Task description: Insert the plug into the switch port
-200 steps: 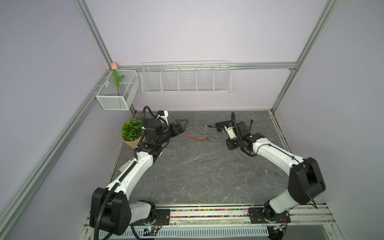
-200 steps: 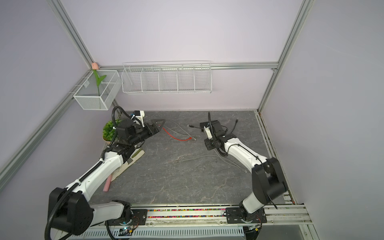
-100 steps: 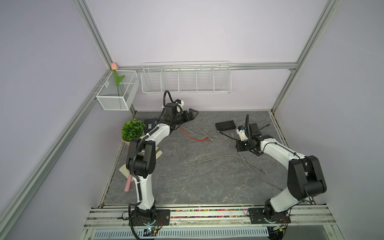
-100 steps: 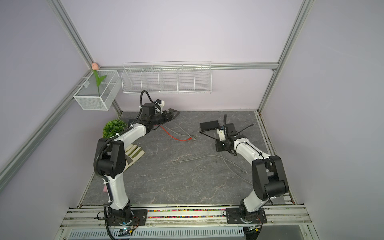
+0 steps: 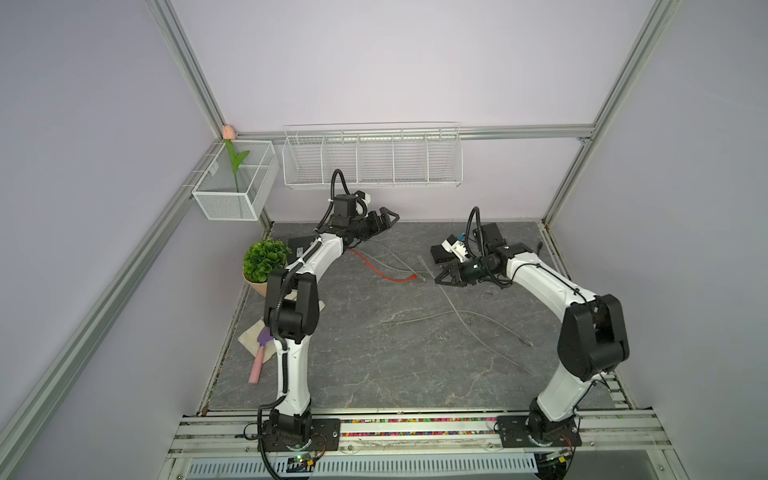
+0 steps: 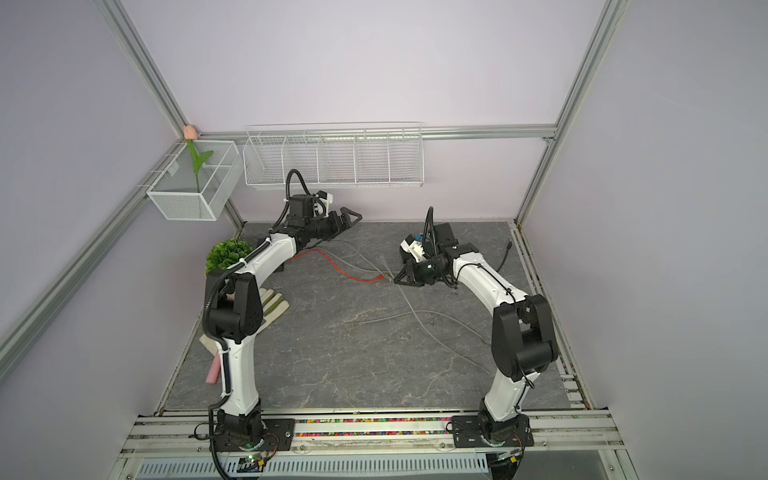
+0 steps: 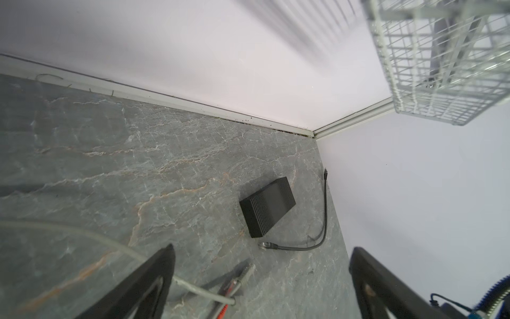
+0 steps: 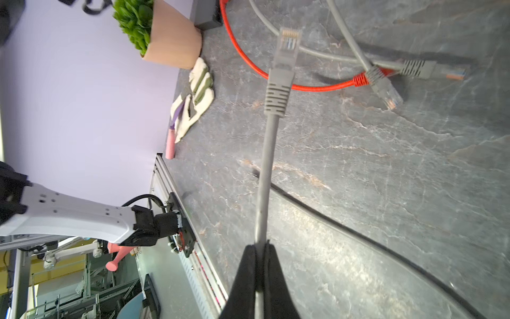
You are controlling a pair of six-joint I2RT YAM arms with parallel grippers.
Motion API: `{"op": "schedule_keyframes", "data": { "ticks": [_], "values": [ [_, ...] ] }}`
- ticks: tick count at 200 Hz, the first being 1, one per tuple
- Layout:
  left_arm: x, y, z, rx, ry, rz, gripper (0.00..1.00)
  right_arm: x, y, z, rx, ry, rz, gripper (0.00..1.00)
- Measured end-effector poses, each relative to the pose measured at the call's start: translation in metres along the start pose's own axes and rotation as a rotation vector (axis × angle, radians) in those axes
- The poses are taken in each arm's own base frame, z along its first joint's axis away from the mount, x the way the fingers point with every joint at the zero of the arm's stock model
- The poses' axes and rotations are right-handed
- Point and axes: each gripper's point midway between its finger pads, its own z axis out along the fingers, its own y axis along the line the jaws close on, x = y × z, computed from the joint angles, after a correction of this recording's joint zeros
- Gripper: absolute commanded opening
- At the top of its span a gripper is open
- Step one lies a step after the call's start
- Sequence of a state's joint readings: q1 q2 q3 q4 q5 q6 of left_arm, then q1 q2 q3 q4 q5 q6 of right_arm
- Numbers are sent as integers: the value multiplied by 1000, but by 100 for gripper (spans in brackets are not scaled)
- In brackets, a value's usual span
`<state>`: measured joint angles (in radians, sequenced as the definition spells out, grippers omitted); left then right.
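My right gripper [image 8: 259, 245] is shut on a grey cable [image 8: 269, 154]. The cable's clear plug [image 8: 287, 41] sticks out well ahead of the fingertips, above the stone floor. In both top views this gripper [image 5: 440, 279] [image 6: 400, 279] hangs low beside the end of the red cable [image 5: 374, 266]. Just behind it lies the black switch box [image 5: 440, 253] [image 6: 409, 258], partly hidden by the wrist. The left wrist view shows the box [image 7: 267, 207] from its ribbed side, with no port in sight. My left gripper [image 5: 388, 216] [image 7: 263, 248] is open and empty, raised near the back wall.
A second black box [image 5: 301, 247] with red and grey cables lies under the left arm, by the potted plant [image 5: 266, 259]. Loose grey cables [image 5: 457, 316] cross the floor. A black cable [image 7: 323, 221] lies by the right wall. Gloves and a pink-handled trowel [image 5: 259, 357] lie left, and wire baskets [image 5: 372, 160] hang behind.
The left arm has swung from beside the plant up toward the back wall, gripper still open. The right gripper, still shut on the grey cable, moved right, then back left toward the red cable's end.
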<state>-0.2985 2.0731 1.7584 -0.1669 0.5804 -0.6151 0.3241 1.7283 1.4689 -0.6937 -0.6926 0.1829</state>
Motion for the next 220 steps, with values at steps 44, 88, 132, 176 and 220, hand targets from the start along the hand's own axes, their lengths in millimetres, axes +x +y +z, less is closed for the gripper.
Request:
{"op": "schedule_keyframes", "data": {
  "ticks": [44,88,132,176,220],
  "values": [
    [7,-69,-42,93,-4,-52,82,-9,19,-38,141,-49,-92,7],
    [63,-107,-39,198,110,-158,82,11,15,-31,164,1,-78,7],
    [76,-104,-38,204,153,-221,79,27,23,-24,125,-8,-84,7],
    [79,-112,-45,215,161,-231,77,5,76,-7,-330,-50,31,7],
    [72,-129,-59,249,143,-219,73,-9,100,-4,-573,3,85,7]
  ]
}}
